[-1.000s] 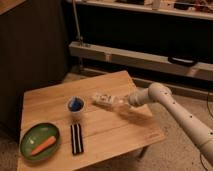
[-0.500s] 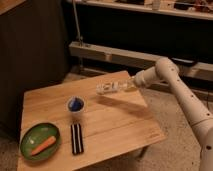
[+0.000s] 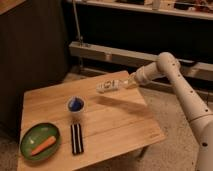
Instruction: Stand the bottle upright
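Table: square light wooden table (image 3: 116, 126) with plank top, fills the lower left and middle of the camera view; carries 3 loose items plus 1 on the plate.

Arm: white jointed robot arm (image 3: 181, 89), enters at the right edge, rises to an elbow at upper right, then reaches down and left over the table's far right part.

Rail: long pale metal rail (image 3: 112, 55) behind the table, running across the dark background.

Plate: round green plate (image 3: 27, 138) on the table's near left corner.

Strip: flat black rectangular strip with pale stripes (image 3: 76, 138), lying on the table just right of the plate, short end toward the camera.

Bottle: small whitish semi-clear plastic bottle with a pale label (image 3: 107, 87), held in the air above the far part of the table, clear of the top, lying close to horizontal with its right end slightly higher. Its shadow (image 3: 121, 100) falls on the wood beneath. Not upright.

Cup: small white cup with something blue inside (image 3: 75, 105), standing on the table, left of and nearer than the bottle, well apart from it.

Carrot: orange carrot (image 3: 43, 145), lying slantwise in the plate.

Jaws: at the arm's tip, above the table's far right part, closed around the bottle's right end.
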You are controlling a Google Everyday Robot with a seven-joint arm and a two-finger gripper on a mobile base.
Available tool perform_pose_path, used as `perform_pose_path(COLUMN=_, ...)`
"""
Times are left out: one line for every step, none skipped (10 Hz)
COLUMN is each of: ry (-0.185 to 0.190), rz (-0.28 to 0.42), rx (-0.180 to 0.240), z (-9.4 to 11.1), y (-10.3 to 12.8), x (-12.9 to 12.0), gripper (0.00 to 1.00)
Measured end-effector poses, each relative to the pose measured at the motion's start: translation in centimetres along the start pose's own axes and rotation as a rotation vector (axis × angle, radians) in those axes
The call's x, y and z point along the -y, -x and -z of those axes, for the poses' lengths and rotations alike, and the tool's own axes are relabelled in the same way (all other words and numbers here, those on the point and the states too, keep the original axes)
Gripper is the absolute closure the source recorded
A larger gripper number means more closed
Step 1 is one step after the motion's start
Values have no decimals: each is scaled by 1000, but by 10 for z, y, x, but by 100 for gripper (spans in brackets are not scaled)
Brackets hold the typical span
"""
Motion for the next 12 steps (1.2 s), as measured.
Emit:
perform_pose_path(ry=1, rz=-1, rx=0, z=0, y=0, x=0, gripper=71)
perform_pose_path(ry=-2, rz=-1, rx=-7, z=3, y=-2, x=1, gripper=71)
perform_pose_path(ry=-8, rz=-3, rx=-31, z=6, y=-8, x=4, gripper=71)
perform_pose_path(ry=-14, rz=-13, rx=-71, z=12, y=-17, x=11, gripper=71)
perform_pose_path(ry=-23, rz=-34, rx=-116, z=15, y=-28, x=21, gripper=71)
perform_pose_path(ry=-35, rz=-45, rx=-148, z=12, y=-38, x=30, gripper=71)
perform_pose_path(ry=-46, rz=-53, rx=-170, z=9, y=-45, x=37, gripper=71)
perform_pose_path(ry=-56, rz=-58, rx=-188, z=7, y=-52, x=44, gripper=71)
perform_pose_path(ry=-71, rz=-60, rx=-199, z=6, y=-59, x=54, gripper=71)
perform_pose_path(ry=-92, rz=-55, rx=-198, z=2, y=-66, x=63, gripper=71)
perform_pose_path(ry=-115, rz=-48, rx=-185, z=0, y=-72, x=72, gripper=71)
perform_pose_path(ry=-157, rz=-35, rx=-140, z=0, y=-75, x=89, gripper=71)
